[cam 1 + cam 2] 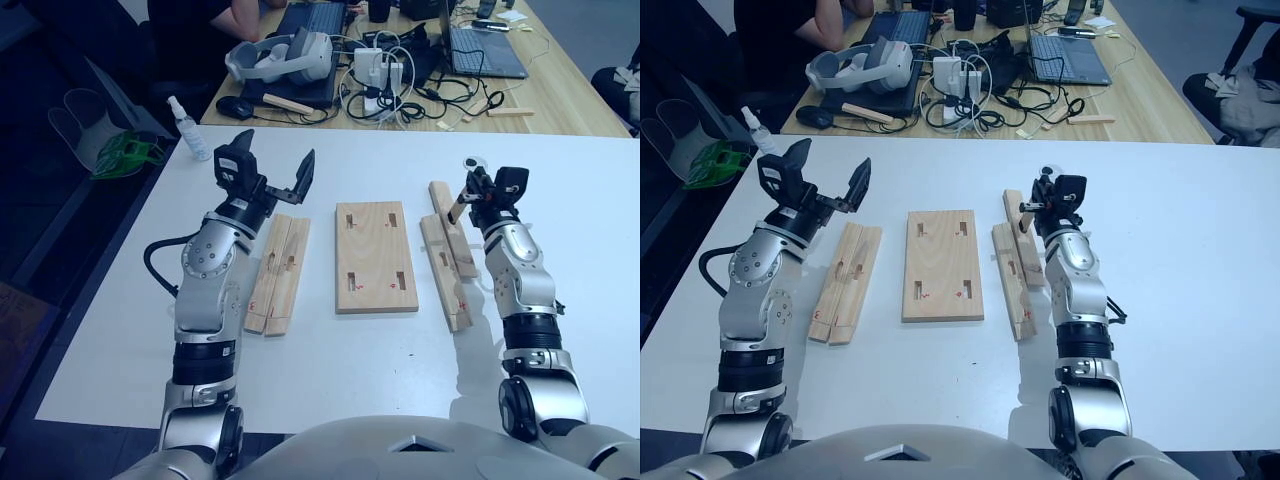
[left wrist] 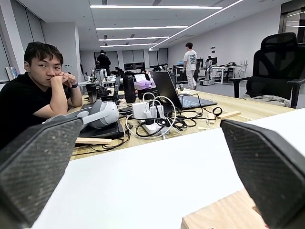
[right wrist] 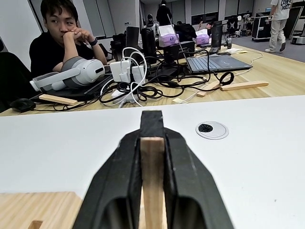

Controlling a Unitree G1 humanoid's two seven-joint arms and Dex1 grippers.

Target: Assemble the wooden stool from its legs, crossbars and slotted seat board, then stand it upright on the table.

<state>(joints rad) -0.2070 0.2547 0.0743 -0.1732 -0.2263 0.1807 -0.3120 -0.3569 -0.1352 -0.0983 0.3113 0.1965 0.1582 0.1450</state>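
Observation:
The slotted seat board [image 1: 375,257] lies flat in the middle of the white table [image 1: 560,200]. Left of it, two wooden legs [image 1: 278,272] lie side by side. My left gripper [image 1: 272,165] hovers open over their far end, nothing between its fingers [image 2: 38,162]; the end of a leg [image 2: 224,217] shows just below. To the right of the board lie more leg pieces [image 1: 447,270]. Above their far end my right gripper [image 1: 470,190] is shut on a thin wooden crossbar [image 3: 152,181], which stands between its pads and points down at the pieces.
A spray bottle [image 1: 190,128] stands at the table's far left corner and a round cable grommet [image 1: 473,160] sits beyond the right gripper. The desk behind holds a headset [image 1: 280,55], laptops, cables and loose wooden sticks [image 1: 287,102].

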